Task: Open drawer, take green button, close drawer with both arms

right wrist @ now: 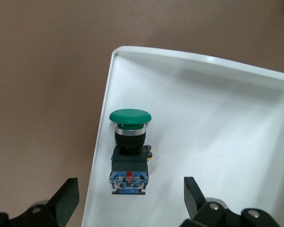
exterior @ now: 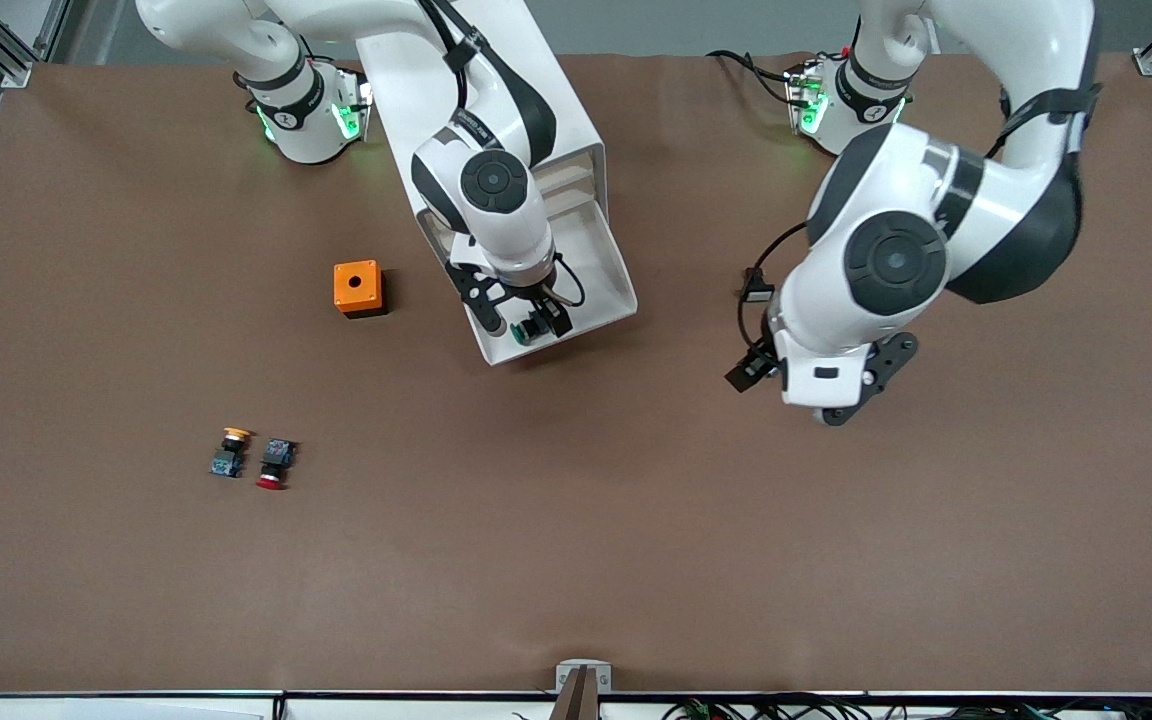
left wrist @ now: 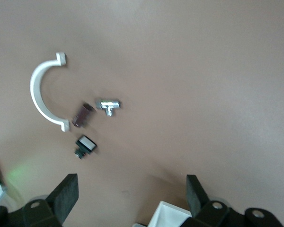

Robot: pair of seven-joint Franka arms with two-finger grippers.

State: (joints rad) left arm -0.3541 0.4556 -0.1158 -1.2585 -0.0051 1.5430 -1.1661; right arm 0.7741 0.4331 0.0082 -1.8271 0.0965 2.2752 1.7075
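Note:
The white cabinet (exterior: 564,115) stands between the arm bases, with its drawer (exterior: 601,262) pulled out toward the front camera. The green-capped button (exterior: 519,336) lies on its side in the drawer's front corner, toward the right arm's end. In the right wrist view the button (right wrist: 129,146) rests beside the drawer's wall (right wrist: 100,142). My right gripper (exterior: 528,322) hangs open just over it, its fingers (right wrist: 68,196) apart on either side of the contact block, not touching. My left gripper (exterior: 839,408) is open and empty over the table toward the left arm's end.
An orange box (exterior: 357,288) with a hole stands beside the drawer, toward the right arm's end. A yellow-capped button (exterior: 231,452) and a red-capped button (exterior: 275,465) lie nearer the front camera. Under the left gripper lie a white curved clamp (left wrist: 42,92) and small parts (left wrist: 109,106).

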